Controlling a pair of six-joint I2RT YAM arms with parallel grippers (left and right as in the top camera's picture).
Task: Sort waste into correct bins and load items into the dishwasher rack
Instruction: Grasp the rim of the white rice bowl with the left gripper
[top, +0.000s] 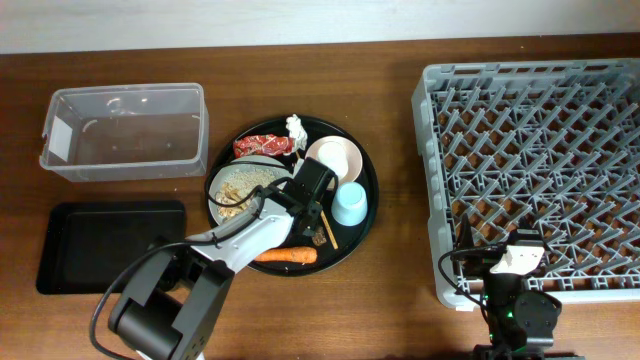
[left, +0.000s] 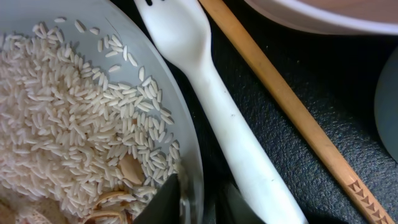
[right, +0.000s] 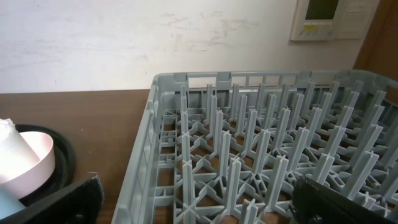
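Left wrist only: left gripper jaws narrow, astride the plate rim beside the rice; clamped or not, can't tell. Fork lies just outside the rim. Overhead: plate sits on round tray, and the arm hides that rim. Right gripper wide, empty, at the rack's near edge.

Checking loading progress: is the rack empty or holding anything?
Empty, as far as shown: the rack shows only bare pegs; plate, bowl and cup sit on the round tray.
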